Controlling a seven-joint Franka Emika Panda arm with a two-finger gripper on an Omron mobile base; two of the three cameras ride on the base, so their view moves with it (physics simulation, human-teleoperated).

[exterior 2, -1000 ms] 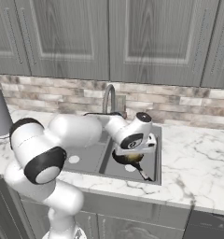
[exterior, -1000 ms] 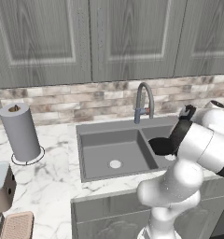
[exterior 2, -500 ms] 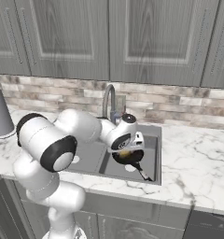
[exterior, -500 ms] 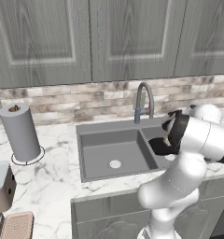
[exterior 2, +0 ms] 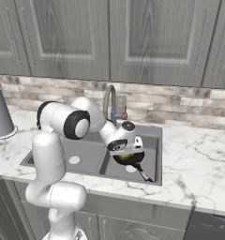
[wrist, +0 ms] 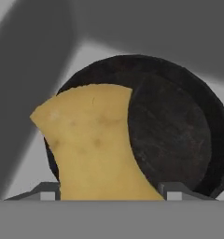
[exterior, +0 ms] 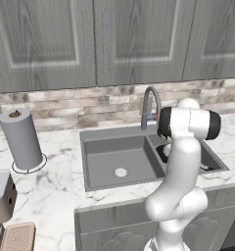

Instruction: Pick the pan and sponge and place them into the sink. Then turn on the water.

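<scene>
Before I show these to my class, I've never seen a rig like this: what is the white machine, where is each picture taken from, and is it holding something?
Everything here is a computer-rendered kitchen. The white jointed thing is a robot arm on a drivable base. Two pictures come from cameras riding behind it, left and right, looking over a marble counter with a grey double sink, an arched faucet and a paper towel roll. The third comes from a camera on the hand itself. The black frying pan already lies in the right basin. The pincer hangs over it, gripping the yellow sponge between its fingers. No water is running yet.
</scene>
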